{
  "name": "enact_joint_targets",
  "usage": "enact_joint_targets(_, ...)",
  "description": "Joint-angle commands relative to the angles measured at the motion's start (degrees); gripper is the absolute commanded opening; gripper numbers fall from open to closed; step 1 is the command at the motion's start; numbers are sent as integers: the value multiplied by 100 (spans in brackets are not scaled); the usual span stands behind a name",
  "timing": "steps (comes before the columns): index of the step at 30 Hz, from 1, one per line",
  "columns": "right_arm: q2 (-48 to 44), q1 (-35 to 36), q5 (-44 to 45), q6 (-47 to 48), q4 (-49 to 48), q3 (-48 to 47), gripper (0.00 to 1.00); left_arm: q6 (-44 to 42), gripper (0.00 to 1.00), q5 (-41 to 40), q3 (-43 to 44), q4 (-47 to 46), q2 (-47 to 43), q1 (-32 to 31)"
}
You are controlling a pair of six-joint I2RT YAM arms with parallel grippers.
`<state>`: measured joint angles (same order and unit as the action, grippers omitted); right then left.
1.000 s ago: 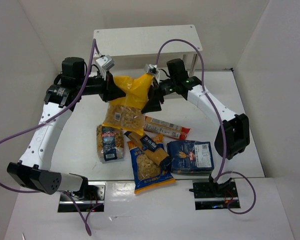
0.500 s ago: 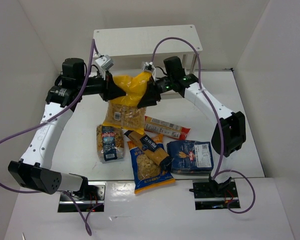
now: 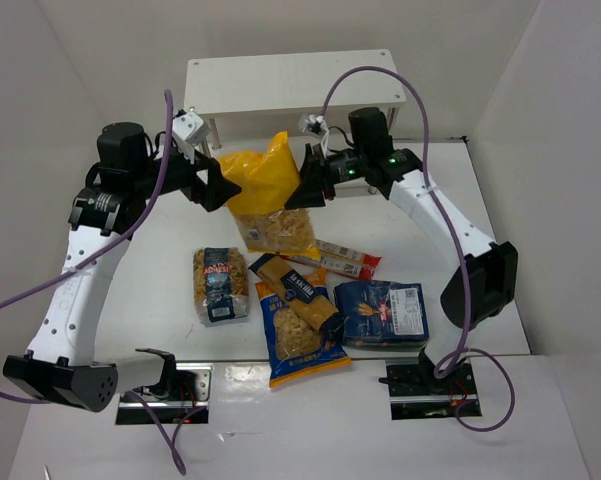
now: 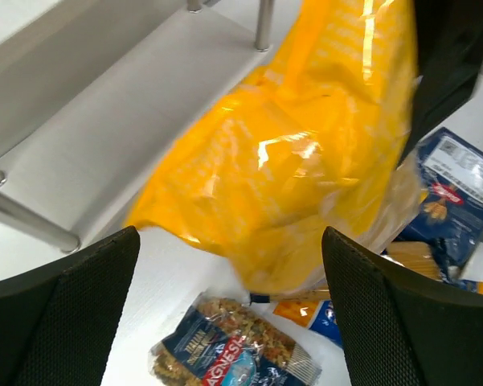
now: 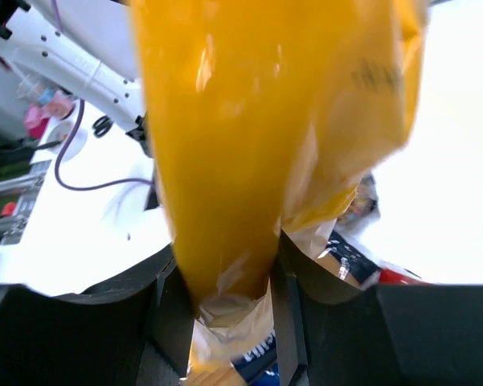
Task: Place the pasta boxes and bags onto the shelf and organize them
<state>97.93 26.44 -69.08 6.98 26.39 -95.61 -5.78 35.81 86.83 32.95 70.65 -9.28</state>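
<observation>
The yellow-topped clear bag (image 3: 265, 180) hangs in front of the shelf (image 3: 290, 78), pinched at its right edge by my right gripper (image 3: 307, 186). In the right wrist view the bag (image 5: 225, 145) runs down between the shut fingers of that gripper (image 5: 225, 318). My left gripper (image 3: 216, 186) stands open just left of the bag, not touching it. In its own view the gripper (image 4: 229, 249) spans wide below the bag (image 4: 305, 145). On the table lie a dark-blue-labelled clear bag (image 3: 220, 283), a long red spaghetti packet (image 3: 345, 258), a dark blue box (image 3: 383, 312) and a yellow-blue pack (image 3: 300, 340).
A tan pack with a dark label (image 3: 293, 290) lies across the yellow-blue pack. The shelf's lower board (image 4: 120, 104) and thin metal legs (image 4: 264, 24) are just behind the hanging bag. White walls close in on both sides of the table (image 3: 140, 280).
My left gripper has opened, let go of the yellow-topped bag and drawn back left. The right gripper has shut on the bag and carries it a little rightward.
</observation>
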Motion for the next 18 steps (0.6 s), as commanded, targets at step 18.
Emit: enact_joint_targets(18, -811, -262, 676, 189, -679, 288, 0, -634, 100, -585, -1088, 211, -974, 594)
